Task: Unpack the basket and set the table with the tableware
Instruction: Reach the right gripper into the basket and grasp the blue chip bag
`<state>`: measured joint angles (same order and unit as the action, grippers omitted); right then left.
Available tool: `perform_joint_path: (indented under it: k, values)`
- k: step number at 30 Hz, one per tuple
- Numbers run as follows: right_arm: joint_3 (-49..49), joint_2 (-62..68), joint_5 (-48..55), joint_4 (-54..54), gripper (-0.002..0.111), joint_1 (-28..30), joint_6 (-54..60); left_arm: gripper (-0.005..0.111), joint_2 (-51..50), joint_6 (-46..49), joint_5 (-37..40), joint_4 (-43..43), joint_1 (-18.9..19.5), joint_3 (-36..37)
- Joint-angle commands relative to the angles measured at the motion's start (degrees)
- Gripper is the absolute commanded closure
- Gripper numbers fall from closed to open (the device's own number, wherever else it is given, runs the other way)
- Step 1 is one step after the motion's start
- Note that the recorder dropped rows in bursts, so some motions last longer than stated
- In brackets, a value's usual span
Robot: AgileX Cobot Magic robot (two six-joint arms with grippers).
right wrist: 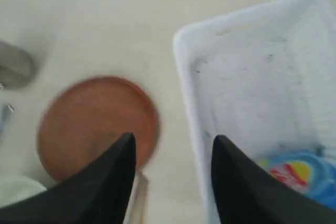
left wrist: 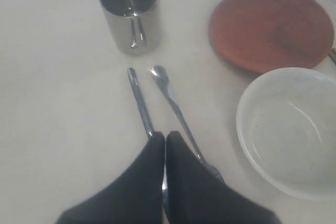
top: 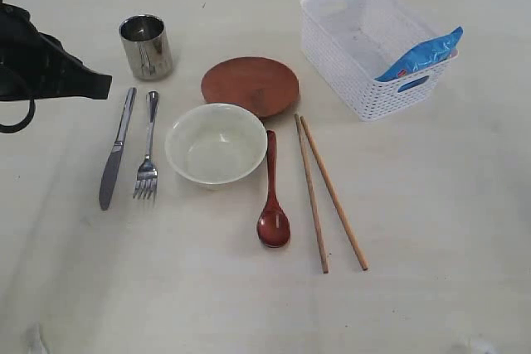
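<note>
On the cream wood-look table point(top: 431, 205) the round white bowl point(top: 216, 143) sits mouth up. Left of the bowl in the exterior view lie the steel knife point(top: 117, 148) and fork point(top: 148, 148), side by side, long axes running near to far, blade tip and tines toward the near edge. Beyond them, far-left of the bowl, the shiny cylindrical cup point(top: 147, 46) stands upright. The flat brown plate point(top: 250, 84) lies just behind the bowl. To the bowl's right lies the glossy reddish spoon point(top: 271, 192), scoop end nearest, then two wooden chopsticks point(top: 333, 194), close together at the far end and splaying nearer. Far-right of the bowl stands the white lattice basket point(top: 332, 60), a blue packet point(top: 421, 54) leaning inside. The left gripper point(left wrist: 165, 136) is clenched, empty, above knife and fork. The right gripper point(right wrist: 173, 140) is released, holding nothing.
</note>
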<state>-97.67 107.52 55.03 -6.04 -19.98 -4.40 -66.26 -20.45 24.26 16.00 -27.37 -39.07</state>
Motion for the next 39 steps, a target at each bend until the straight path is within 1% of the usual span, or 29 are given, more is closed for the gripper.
perform_joint_path:
  k: [1,3,5,11,14,17,22,30,36,39]
  values:
    - [-2.10,-0.39,14.93,2.21,0.058,2.37,22.62,0.106,0.47,-0.34,0.05,-0.14,0.16,0.33]
    - [-2.10,-0.39,14.93,2.60,0.050,2.52,32.66,0.106,0.47,-0.34,-0.07,-0.14,0.16,0.33]
    - [-1.87,-0.50,14.93,3.03,0.043,2.52,39.16,0.106,0.47,-0.34,-0.07,-0.14,0.16,0.33]
    - [-0.92,-0.13,14.93,6.04,0.043,1.77,55.67,0.106,0.47,-0.34,0.03,-0.14,0.16,0.33]
    - [1.49,0.07,14.93,10.41,0.043,1.77,63.02,0.106,0.47,-0.10,0.03,-0.14,0.16,0.33]
    - [4.89,0.43,14.93,16.34,0.043,1.77,67.90,0.106,0.47,-0.12,-0.07,0.01,0.16,0.33]
    - [9.20,0.67,14.67,18.21,0.043,1.77,70.18,0.106,0.47,-0.12,-0.72,0.01,0.16,0.33]
    - [13.73,0.67,7.80,17.87,0.043,1.77,73.20,0.106,0.47,-0.12,-0.72,0.01,0.16,0.33]
    - [14.82,1.02,1.34,17.59,0.043,1.77,72.97,0.106,0.47,-0.12,-0.72,0.01,0.16,0.33]
    - [14.82,2.04,0.71,17.59,0.043,1.77,72.97,0.106,0.47,-0.12,-0.82,0.01,0.16,0.33]
